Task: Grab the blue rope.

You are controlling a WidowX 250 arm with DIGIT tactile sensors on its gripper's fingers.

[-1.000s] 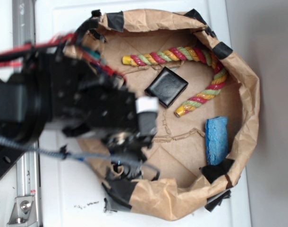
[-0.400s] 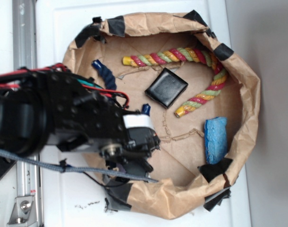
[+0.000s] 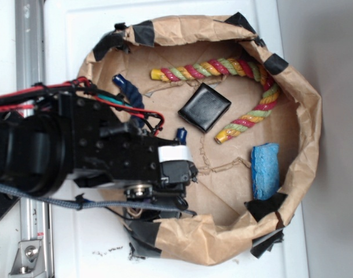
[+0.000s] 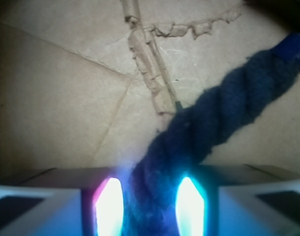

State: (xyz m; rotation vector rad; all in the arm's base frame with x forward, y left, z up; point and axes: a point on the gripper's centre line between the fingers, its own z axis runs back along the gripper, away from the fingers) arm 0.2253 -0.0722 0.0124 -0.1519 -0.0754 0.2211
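Observation:
The blue rope (image 4: 224, 105) is thick, dark navy and twisted. In the wrist view it runs from between my jaws up to the right, to its glossy blue end (image 4: 292, 44). My gripper (image 4: 149, 206) has its two glowing pads (image 4: 108, 206) pressed against the rope's sides, which fill the gap. In the exterior view the arm hides the rope's middle. Only its two ends show, one at the upper left (image 3: 121, 82) and one by the black block (image 3: 181, 135). The gripper (image 3: 159, 136) sits low over the left part of the cardboard floor.
A brown paper wall (image 3: 304, 87) with black tape rings the cardboard floor. Inside lie a red, yellow and green rope (image 3: 223, 66), a black square block (image 3: 204, 107) and a light blue sponge (image 3: 265, 169). A metal rail (image 3: 29, 46) runs along the left.
The arm has swung from the upper left down across the left of the enclosure and settled lower. The navy rope's ends have come into view beside it.

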